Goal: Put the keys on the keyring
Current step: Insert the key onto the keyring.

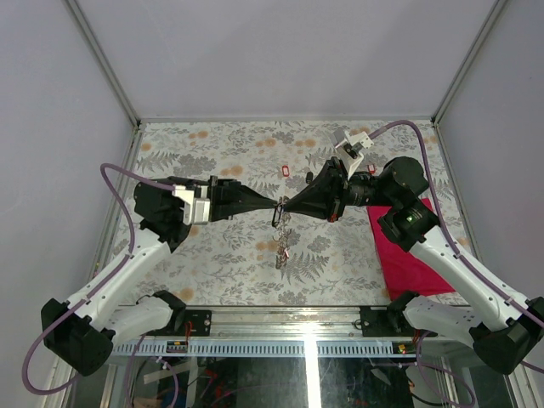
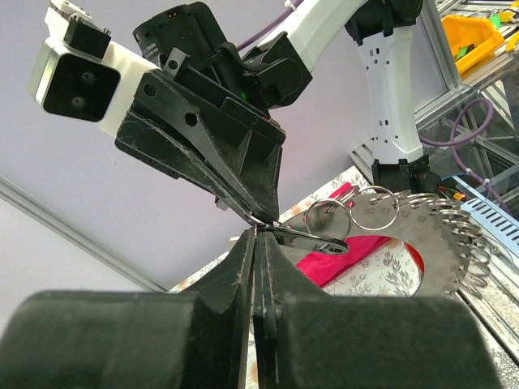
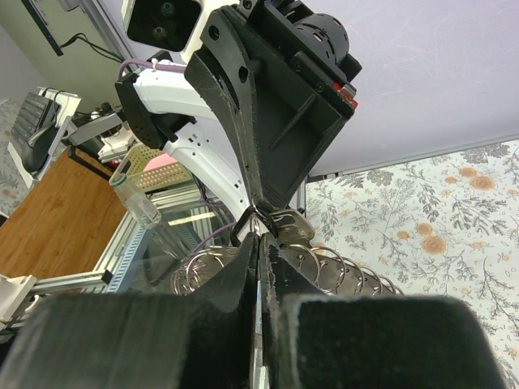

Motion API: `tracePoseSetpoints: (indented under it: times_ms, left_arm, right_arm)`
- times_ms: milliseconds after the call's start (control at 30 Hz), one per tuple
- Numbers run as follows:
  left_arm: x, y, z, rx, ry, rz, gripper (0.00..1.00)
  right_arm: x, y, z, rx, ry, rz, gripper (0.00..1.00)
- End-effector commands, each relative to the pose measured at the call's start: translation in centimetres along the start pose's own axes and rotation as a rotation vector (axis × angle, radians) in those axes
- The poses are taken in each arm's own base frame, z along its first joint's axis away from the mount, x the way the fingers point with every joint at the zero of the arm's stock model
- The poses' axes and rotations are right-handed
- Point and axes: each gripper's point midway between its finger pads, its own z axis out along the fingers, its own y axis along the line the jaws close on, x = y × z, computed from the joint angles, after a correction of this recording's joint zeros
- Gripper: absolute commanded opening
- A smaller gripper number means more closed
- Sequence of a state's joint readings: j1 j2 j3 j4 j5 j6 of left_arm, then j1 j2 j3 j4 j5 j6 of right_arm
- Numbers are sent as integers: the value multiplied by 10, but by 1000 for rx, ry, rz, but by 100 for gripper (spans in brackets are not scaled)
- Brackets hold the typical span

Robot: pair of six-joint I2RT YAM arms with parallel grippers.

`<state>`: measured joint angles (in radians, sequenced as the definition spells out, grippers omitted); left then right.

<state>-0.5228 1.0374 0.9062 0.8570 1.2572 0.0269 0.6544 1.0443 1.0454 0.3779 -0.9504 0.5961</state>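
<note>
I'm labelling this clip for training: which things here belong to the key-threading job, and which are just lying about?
Part of the job:
- the keyring, pinched between the left gripper and the right gripper
- a loose red key tag

Just lying about:
- the red cloth
- a plastic bottle, seen in the right wrist view

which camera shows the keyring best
Left wrist: the keyring fills the right side, small loops and wide hole clear. The top view shows it tiny and dangling. The right wrist shows only some loops behind the right claw.
</note>
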Motion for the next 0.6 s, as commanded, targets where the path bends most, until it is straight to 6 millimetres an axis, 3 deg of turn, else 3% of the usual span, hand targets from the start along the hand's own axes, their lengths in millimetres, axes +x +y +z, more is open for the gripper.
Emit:
tracePoseSetpoints:
  times_ms: [0, 567]
  left_arm:
    - [-23, -2, 6, 40, -31, 75, 0]
    - [-20, -9, 9, 81, -15, 73, 0]
  right_arm:
    - [-29, 10, 1, 12, -76, -86, 0]
    - [-36, 6, -2, 65, -114, -77, 0]
